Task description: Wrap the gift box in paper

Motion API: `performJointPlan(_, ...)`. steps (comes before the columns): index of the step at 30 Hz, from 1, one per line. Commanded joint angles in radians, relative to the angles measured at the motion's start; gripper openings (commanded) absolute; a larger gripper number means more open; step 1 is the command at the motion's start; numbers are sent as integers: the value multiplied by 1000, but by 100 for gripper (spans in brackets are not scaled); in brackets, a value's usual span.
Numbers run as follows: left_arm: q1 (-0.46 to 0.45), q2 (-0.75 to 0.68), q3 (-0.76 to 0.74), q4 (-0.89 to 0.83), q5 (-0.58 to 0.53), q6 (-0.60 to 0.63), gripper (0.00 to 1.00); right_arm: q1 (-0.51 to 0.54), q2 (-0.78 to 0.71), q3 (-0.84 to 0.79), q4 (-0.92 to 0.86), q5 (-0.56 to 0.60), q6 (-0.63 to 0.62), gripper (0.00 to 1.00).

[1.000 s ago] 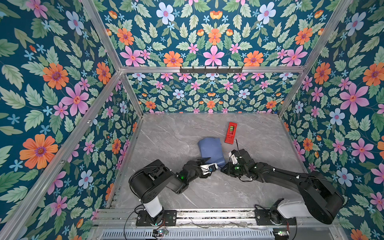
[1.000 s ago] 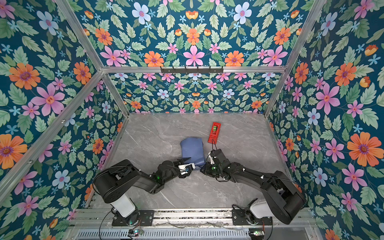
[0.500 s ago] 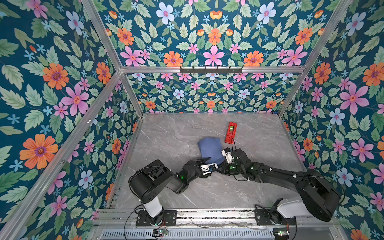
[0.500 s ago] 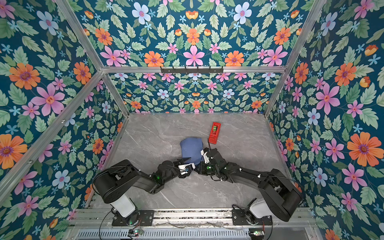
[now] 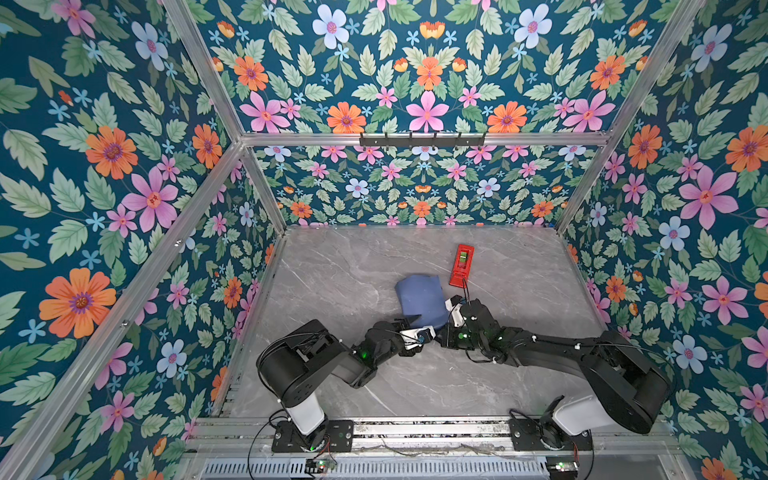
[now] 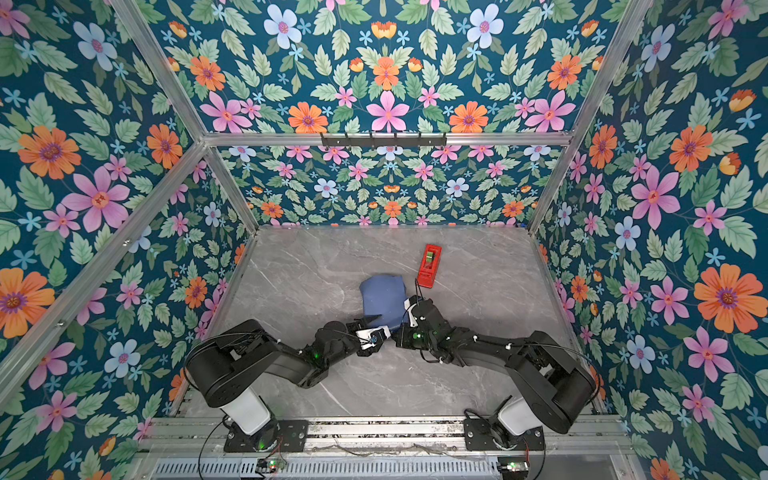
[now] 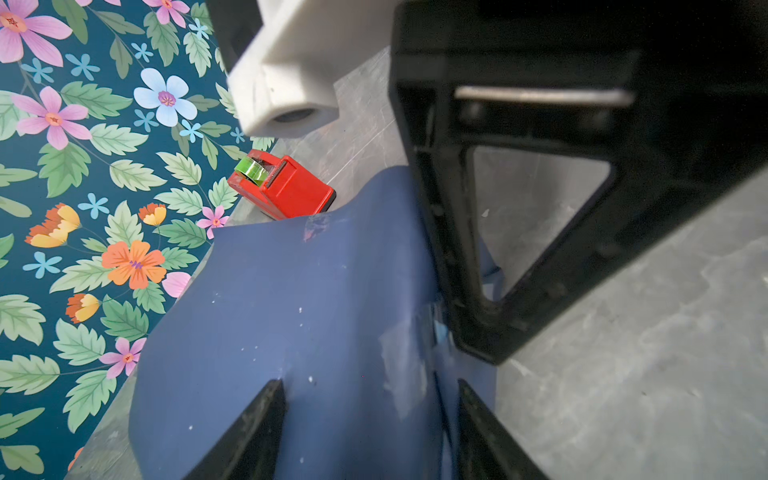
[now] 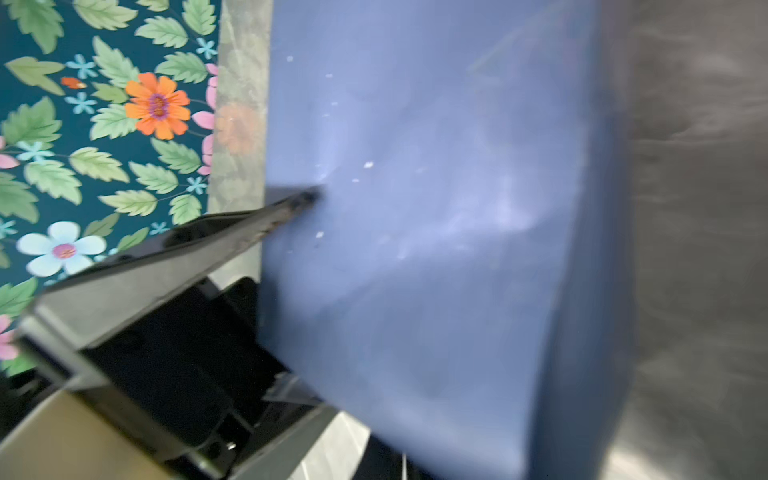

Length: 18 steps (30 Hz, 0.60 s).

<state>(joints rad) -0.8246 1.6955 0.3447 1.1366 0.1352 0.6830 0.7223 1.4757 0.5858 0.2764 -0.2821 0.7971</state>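
The slate-blue paper [image 5: 420,300] is straddled at its near edge by the part-open left gripper [image 7: 365,432]; its side is pinched by the closed right gripper [image 5: 449,309]

Two black jointed arms [image 5: 316,365] with white base columns, thin black cables and green indicator lights.

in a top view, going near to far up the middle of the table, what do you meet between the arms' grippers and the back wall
left gripper → the paper, wrapped into a slate-blue bundle → red tape dispenser → bare marble table up to the floral back wall.
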Motion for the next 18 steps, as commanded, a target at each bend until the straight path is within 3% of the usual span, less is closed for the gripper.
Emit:
performJointPlan(1,2,0,-1,-64,-8,-12,64,-1,-2,-6,12,49,-31,7)
performJointPlan(10,2,-1,-1,-66,-9,-12,64,-12,20,-31,29,83,-84,8)
performJointPlan(14,1,0,-1,-66,-9,-13,64,-25,19,-52,53,37,-118,8)
performJointPlan(18,2,-2,0,-64,-9,-13,64,-24,-12,-80,121,-80,-137,8)
